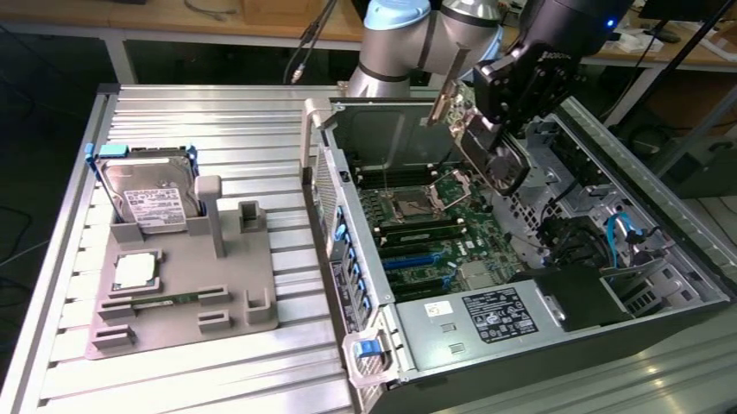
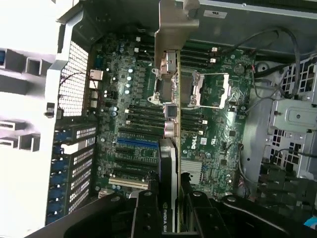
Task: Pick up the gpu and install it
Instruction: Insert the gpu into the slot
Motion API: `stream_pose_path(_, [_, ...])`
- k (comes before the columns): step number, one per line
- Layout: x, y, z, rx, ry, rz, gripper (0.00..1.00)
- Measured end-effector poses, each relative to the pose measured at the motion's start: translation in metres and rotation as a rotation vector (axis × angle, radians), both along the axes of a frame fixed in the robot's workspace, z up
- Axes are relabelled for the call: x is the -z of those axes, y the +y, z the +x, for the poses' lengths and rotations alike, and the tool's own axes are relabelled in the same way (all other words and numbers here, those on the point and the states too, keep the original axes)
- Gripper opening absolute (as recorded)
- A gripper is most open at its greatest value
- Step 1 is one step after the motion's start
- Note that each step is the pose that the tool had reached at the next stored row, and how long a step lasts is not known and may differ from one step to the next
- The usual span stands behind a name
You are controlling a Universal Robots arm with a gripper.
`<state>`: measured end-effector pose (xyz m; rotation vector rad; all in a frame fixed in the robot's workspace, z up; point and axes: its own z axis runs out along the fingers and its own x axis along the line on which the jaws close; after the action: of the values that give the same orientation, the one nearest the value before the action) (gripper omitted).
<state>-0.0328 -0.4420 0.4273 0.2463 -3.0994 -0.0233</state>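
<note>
The pick-up is done and the work is at the install step. In the upper right of the exterior view the gripper [image 1: 498, 125] hangs over the open computer case [image 1: 345, 172], its jaws partly closed and clamped on the gpu [image 1: 495, 159]. The card is held on edge, tilted, and clear above the motherboard [image 1: 426, 228], not yet in any slot. From the wrist view it appears edge-on, with its silver end bracket [image 2: 176, 25] toward the top of the view. Seating it would likely call for aligning the card's lower edge with one of the expansion slots [image 2: 136, 142] and its bracket with the rear openings. A hard drive [image 1: 150, 203] stands on the desk [image 1: 207, 112] at the left.
</note>
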Motion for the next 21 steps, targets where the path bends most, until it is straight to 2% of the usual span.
stream_pose_path(10, [0.0009, 0.0000, 0.0004, -0.177, 0.0000, 0.0000, 0.27])
stream_pose_path(14, [0.0016, 0.0000, 0.0005, -0.279, 0.0000, 0.0001, 0.27])
stream_pose_path(21, [0.0024, 0.0000, 0.0008, -0.411, 0.0000, 0.0001, 0.27])
